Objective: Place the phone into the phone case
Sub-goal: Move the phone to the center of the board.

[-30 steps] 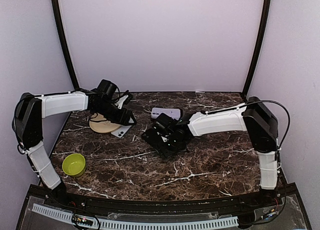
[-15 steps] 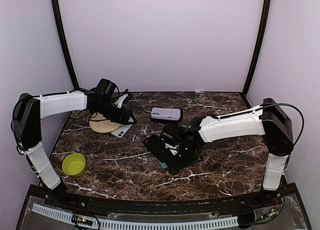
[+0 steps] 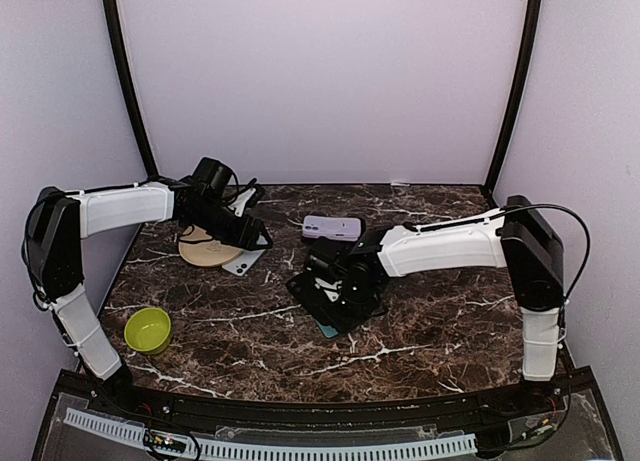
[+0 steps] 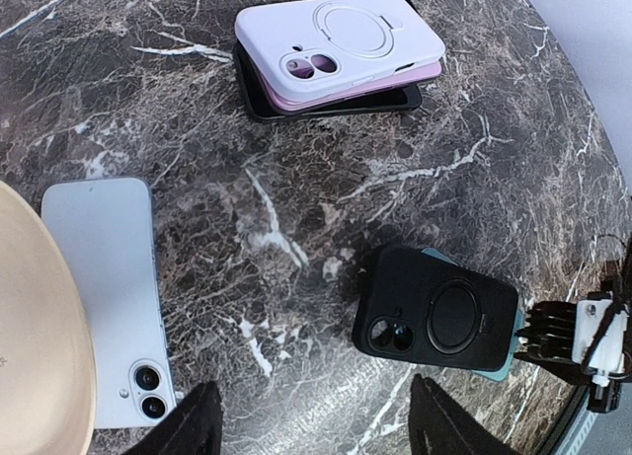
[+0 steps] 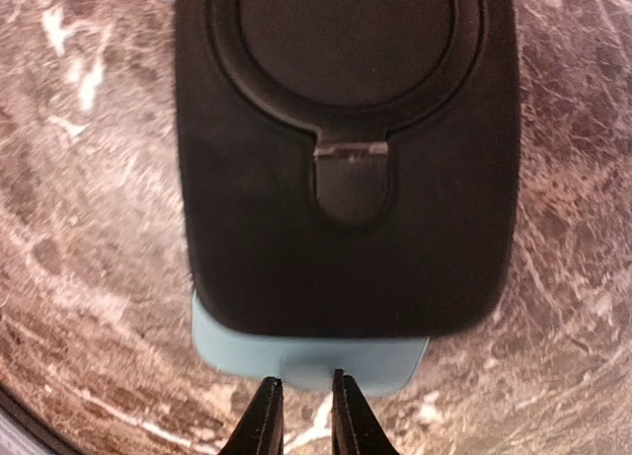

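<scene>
Teal phone (image 5: 296, 356) under black case (image 5: 346, 179), at twelve o'clock from right gripper (image 5: 304, 381).
We saw its fingers nearly together, clamping nothing; left gripper (image 4: 316, 425) spread apart; we counted two phones, including white phone (image 4: 104, 277), one black case.

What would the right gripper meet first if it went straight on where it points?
The light-blue flat slab poking out under the black ring-backed phone case, just ahead of the right gripper. Height is unclear, so it might ride over it.
</scene>
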Available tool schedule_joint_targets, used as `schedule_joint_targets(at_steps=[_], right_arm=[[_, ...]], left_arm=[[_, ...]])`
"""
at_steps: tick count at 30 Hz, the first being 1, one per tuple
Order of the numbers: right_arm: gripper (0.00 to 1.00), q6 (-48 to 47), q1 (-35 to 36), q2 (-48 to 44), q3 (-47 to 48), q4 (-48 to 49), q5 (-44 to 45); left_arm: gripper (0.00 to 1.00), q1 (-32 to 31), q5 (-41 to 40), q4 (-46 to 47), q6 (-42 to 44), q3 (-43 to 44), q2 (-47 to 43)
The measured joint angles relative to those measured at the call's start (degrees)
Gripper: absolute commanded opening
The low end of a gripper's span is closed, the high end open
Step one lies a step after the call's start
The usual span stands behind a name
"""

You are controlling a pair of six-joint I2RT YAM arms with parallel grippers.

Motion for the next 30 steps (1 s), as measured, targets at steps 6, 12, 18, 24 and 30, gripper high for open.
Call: schedule_joint_targets(at_steps=[6, 12, 18, 24, 30], right_arm=[[0.2, -0.8, -1.4, 4.1, 6.2, -0.6, 0.7], [0.22, -2.5, -3.7, 10.0, 15.3, -0.1, 0.7], [0.26, -4.5, -6.0, 19.2, 28.5, 0.3, 0.0], [0.52, -5.0, -6.5, 23.6, 37.2, -0.2, 1.8], [0.98, -1.7, -6.2, 16.7, 29.0, 0.1, 8.1]], left_arm=[[0.67, 0.0, 0.0, -0.1, 0.0, 0.0, 0.0], [0.66, 0.2, -0.1, -0.2, 0.2, 0.0, 0.0], [0.67, 0.7, 0.0, -0.2, 0.3, 0.0, 0.0], [0.67, 1.3, 0.0, -0.2, 0.4, 0.0, 0.0], [0.67, 1.6, 0.0, -0.2, 0.3, 0.0, 0.0]])
